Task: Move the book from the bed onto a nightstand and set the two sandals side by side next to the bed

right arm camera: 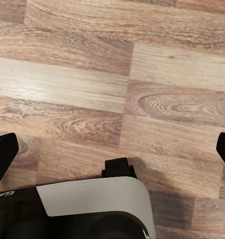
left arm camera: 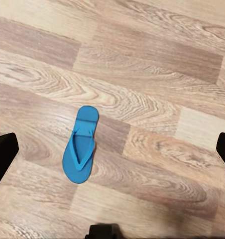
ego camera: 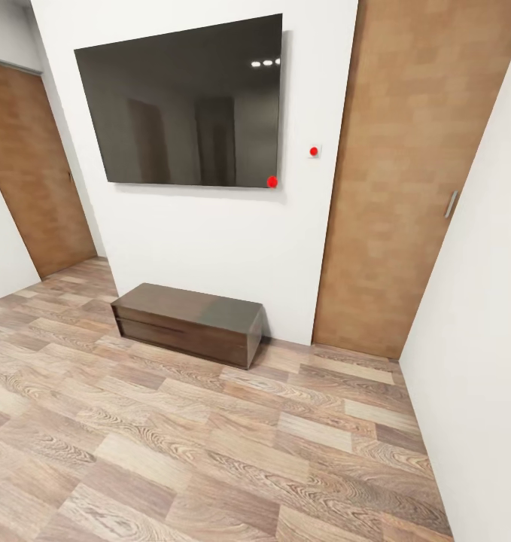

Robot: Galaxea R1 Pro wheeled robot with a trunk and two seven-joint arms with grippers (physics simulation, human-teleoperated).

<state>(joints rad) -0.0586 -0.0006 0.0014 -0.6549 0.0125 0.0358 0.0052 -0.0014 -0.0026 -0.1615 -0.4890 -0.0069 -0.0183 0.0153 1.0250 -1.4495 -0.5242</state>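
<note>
In the left wrist view, the left gripper [left arm camera: 112, 149] is seen with its jaws spread wide apart, one dark fingertip [left arm camera: 3, 157] at each side edge of the picture, and nothing is held between them. Between those fingertips, on the wood-plank floor [left arm camera: 157, 59], one bright blue sandal [left arm camera: 81, 145] is seen lying flat, sole down and straps up. It is untouched by the gripper.

In the right wrist view, the right gripper [right arm camera: 112, 154] is likewise shown with its jaws wide apart and empty, a dark fingertip [right arm camera: 3, 157] at each side edge. Bare floor planks [right arm camera: 142, 74] lie under it, and part of the robot's white and black base [right arm camera: 92, 206] is seen beside the gripper, with a shadow cast on the planks next to it.

In the head view, a long, low dark wooden cabinet [ego camera: 189, 322] with two wide drawers is seen standing on the floor against a white wall [ego camera: 210, 241]. A large dark wall-mounted screen [ego camera: 184, 105] hangs directly above the cabinet, with a red dot at its lower corner. Just beside the screen, a small white wall plate with a red dot [ego camera: 314, 151] is fixed. A brown wooden door [ego camera: 413, 173] with a metal handle stands beyond that plate, and a second brown door [ego camera: 29, 173] is seen on the far side of the cabinet from it.
</note>
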